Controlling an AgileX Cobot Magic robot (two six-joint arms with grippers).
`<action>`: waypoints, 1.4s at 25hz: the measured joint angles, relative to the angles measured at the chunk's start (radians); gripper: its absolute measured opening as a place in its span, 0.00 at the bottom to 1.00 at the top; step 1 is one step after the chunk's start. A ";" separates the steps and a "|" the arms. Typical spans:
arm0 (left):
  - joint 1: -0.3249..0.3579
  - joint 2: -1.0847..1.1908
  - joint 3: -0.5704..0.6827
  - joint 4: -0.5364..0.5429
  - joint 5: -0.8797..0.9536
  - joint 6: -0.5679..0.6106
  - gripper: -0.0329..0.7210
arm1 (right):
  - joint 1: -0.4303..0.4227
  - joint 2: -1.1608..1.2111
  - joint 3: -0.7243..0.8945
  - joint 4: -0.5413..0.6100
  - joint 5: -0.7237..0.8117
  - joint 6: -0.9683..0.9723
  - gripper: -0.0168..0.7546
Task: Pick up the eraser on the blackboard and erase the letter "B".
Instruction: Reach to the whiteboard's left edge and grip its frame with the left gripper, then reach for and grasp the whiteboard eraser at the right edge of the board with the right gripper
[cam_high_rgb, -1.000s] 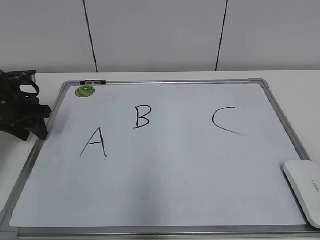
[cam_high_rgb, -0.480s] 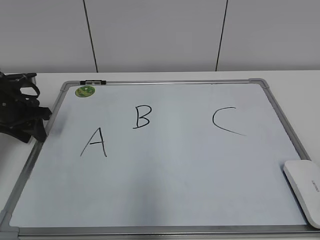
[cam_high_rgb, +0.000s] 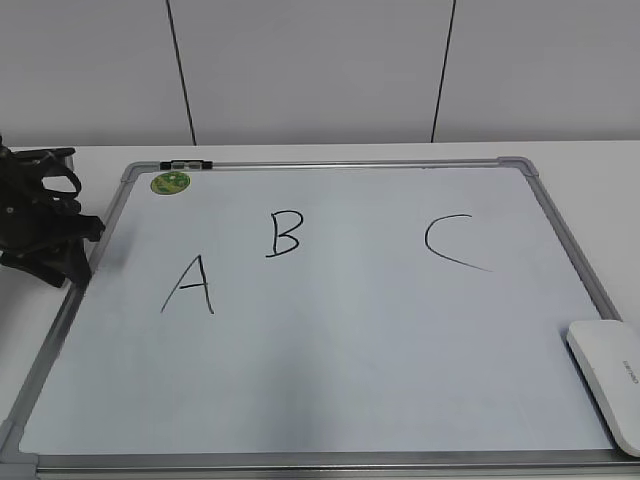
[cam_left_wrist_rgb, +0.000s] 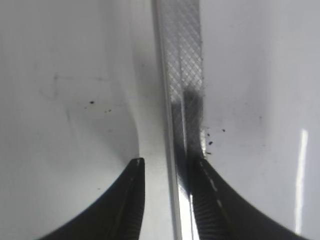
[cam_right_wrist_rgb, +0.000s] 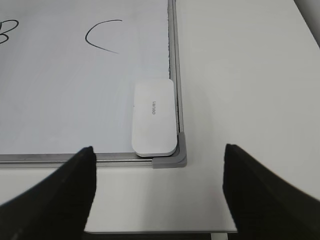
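Observation:
The white eraser (cam_high_rgb: 608, 380) lies on the blackboard (cam_high_rgb: 350, 360) at its near right corner; it also shows in the right wrist view (cam_right_wrist_rgb: 154, 117). The black letter "B" (cam_high_rgb: 284, 233) is whole, upper left of centre. My right gripper (cam_right_wrist_rgb: 159, 149) is wide open and empty over the bare table, just short of the eraser; it does not show in the exterior view. My left gripper (cam_high_rgb: 88, 258) is at the board's left edge. In the left wrist view its jaws (cam_left_wrist_rgb: 167, 165) stand narrowly apart astride the silver frame (cam_left_wrist_rgb: 182, 75).
A black "A" (cam_high_rgb: 190, 285) is left of the "B" and a black "C" (cam_high_rgb: 455, 243) is right of it. A green round sticker (cam_high_rgb: 170, 182) and a small black clip (cam_high_rgb: 186, 164) sit at the top left. The table's front edge (cam_right_wrist_rgb: 160, 231) runs below the right gripper.
My left gripper has shifted very slightly at the board's left edge. The eraser and the letters have not changed.

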 joint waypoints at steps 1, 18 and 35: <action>0.000 0.000 -0.001 0.000 0.000 0.000 0.35 | 0.000 0.000 0.000 0.000 0.000 0.000 0.78; 0.000 0.018 -0.019 -0.024 0.036 0.000 0.10 | 0.000 0.000 0.000 0.000 0.000 0.000 0.78; 0.000 0.020 -0.021 -0.026 0.041 0.000 0.09 | 0.000 0.000 -0.018 0.020 0.000 0.000 0.78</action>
